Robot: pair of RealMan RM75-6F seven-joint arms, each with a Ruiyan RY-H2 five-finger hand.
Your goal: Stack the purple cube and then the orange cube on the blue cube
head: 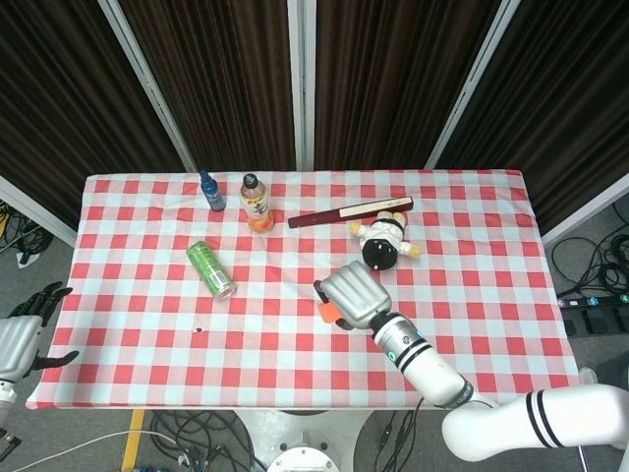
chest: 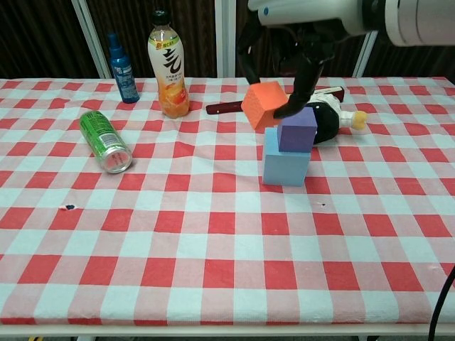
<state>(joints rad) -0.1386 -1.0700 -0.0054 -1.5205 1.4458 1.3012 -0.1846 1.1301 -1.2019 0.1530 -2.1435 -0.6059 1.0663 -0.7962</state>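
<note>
My right hand (chest: 302, 25) holds the orange cube (chest: 266, 104) in the air, pinched between its fingers, tilted, just up-left of the purple cube (chest: 297, 129). That purple cube sits on the larger blue cube (chest: 286, 165), skewed toward its right side. In the head view the right hand (head: 352, 295) covers both stacked cubes, and only a corner of the orange cube (head: 326, 312) shows at the hand's left. My left hand (head: 22, 336) hangs off the table's left edge, fingers apart, holding nothing.
On the checked tablecloth (chest: 178, 241) a green can (chest: 105, 141) lies on its side at the left. An orange drink bottle (chest: 168, 64) and a blue spray bottle (chest: 122, 67) stand at the back. A doll (chest: 334, 117) and a dark red stick (head: 349, 212) lie behind the stack.
</note>
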